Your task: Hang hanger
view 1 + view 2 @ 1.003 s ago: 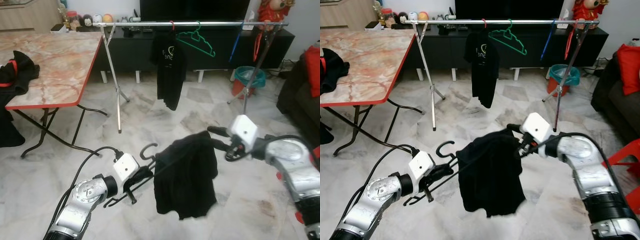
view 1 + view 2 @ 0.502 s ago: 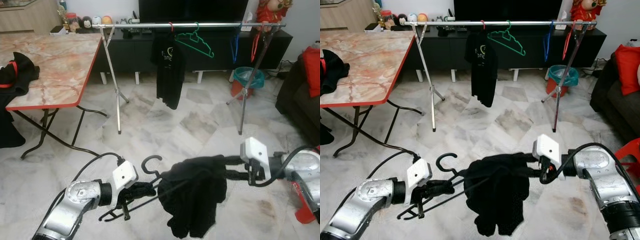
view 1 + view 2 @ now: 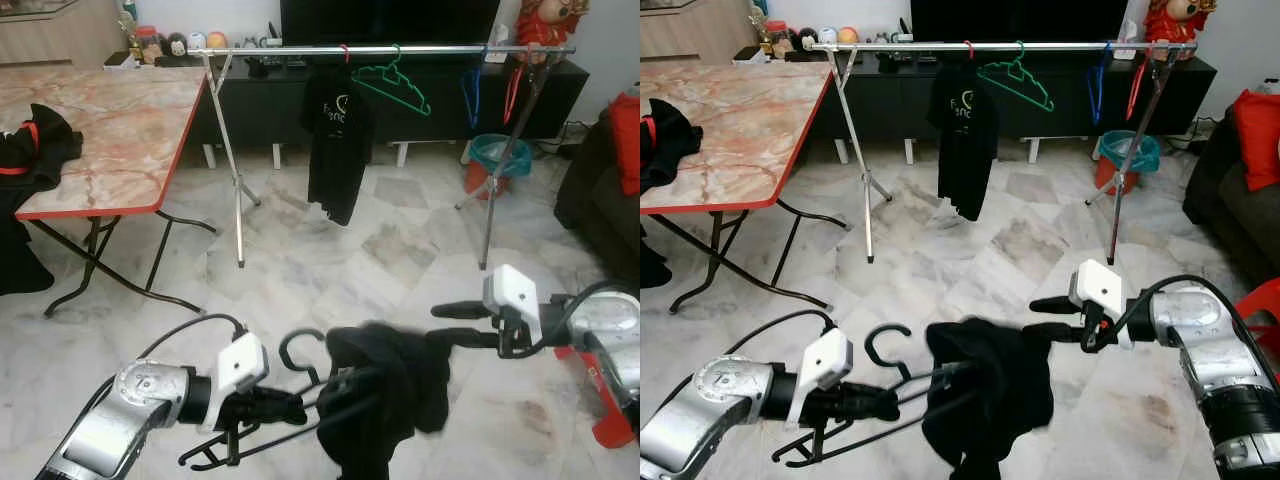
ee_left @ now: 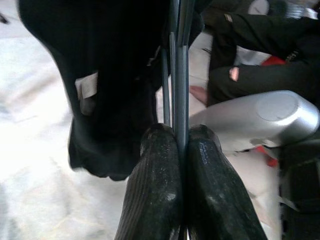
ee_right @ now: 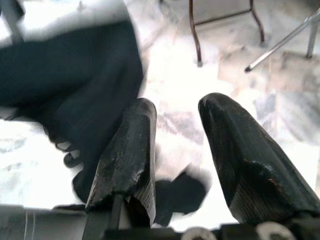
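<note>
Left gripper (image 3: 902,404): I had its jaws clamped on the hanger's (image 3: 885,352) wire, low in front of me on my left side; in the left wrist view the two fingers (image 4: 155,185) pressed together on the thin metal bars.
Hanger: it was black, lying roughly level out from the left gripper, with its hook curling upward just past the fingers.
Shirt (image 3: 985,385): black, draped on the hanger's far end and hanging bunched between my two arms, above the floor (image 3: 940,260).
Right gripper (image 3: 1040,316): its jaws stood apart, pointing toward my left, with the shirt just beside the lower finger; I could not tell whether it touched the cloth. In the right wrist view the fingers (image 5: 127,155) had nothing between them.
Rack (image 3: 390,48): a silver rail on splayed legs stood well ahead of me, carrying a black tee (image 3: 335,140), a green hanger (image 3: 392,82), a blue one and a red one.
Bench (image 3: 110,120): marble-patterned with a red edge, to my left, with dark clothing (image 3: 35,140) on its near end.
</note>
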### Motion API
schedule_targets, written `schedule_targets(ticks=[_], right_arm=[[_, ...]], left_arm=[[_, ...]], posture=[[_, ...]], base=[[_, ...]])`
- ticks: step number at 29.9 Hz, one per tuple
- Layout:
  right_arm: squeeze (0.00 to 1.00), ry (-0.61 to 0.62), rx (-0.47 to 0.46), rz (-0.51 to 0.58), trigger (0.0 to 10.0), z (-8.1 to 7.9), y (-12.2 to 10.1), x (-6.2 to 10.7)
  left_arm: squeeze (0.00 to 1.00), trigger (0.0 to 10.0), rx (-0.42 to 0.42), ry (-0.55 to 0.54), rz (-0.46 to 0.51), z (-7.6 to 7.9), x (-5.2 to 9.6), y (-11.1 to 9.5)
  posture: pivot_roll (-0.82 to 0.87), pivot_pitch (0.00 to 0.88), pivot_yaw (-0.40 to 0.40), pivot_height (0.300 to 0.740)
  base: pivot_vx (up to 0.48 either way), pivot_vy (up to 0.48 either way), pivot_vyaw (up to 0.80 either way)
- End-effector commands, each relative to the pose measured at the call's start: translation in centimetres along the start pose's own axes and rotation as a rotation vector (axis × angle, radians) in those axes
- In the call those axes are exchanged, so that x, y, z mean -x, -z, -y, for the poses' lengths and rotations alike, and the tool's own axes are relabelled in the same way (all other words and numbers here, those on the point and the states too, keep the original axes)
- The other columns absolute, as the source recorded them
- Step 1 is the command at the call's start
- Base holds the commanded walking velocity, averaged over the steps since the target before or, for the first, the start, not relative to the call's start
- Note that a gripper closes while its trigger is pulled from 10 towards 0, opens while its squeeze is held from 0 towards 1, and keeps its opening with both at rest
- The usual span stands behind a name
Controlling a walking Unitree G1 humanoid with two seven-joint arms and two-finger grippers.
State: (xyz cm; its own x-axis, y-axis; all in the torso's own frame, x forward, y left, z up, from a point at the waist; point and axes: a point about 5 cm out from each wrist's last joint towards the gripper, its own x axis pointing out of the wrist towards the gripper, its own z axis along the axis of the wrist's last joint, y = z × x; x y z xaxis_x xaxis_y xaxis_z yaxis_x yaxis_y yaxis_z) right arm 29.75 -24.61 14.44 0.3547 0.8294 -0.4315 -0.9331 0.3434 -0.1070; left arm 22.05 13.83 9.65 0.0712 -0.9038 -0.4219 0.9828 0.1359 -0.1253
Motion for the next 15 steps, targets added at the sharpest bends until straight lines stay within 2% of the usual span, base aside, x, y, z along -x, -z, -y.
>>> schedule_targets(ticks=[1, 6, 10, 15], right_arm=[[0.00, -0.002, 0.036, 0.111, 10.0, 0.7, -2.5, 0.4], [0.00, -0.048, 0.049, 0.106, 10.0, 0.3, -2.8, 0.3], [0.00, -0.180, 0.022, -0.006, 10.0, -1.3, -0.9, 0.4], [0.00, -0.232, 0.005, -0.042, 10.0, -2.0, -0.3, 0.8]], left_arm=[[0.00, 10.0, -0.028, 0.020, 0.014, 0.0, -0.2, -0.5], [0.00, 10.0, -0.027, 0.015, 0.014, -0.1, -0.2, -0.6], [0.00, 10.0, -0.017, 0.006, 0.003, -0.3, 0.4, -0.4], [0.00, 10.0, -0.012, 0.004, -0.007, -0.4, 0.7, -0.3]], posture=[[-0.05, 0.000, 0.004, 0.740], [-0.05, 0.000, 0.003, 0.740], [-0.04, 0.000, 0.014, 0.740], [-0.04, 0.000, 0.019, 0.740]], base=[[0.000, 0.000, 0.00], [0.000, 0.000, 0.00], [0.000, 0.000, 0.00], [0.000, 0.000, 0.00]])
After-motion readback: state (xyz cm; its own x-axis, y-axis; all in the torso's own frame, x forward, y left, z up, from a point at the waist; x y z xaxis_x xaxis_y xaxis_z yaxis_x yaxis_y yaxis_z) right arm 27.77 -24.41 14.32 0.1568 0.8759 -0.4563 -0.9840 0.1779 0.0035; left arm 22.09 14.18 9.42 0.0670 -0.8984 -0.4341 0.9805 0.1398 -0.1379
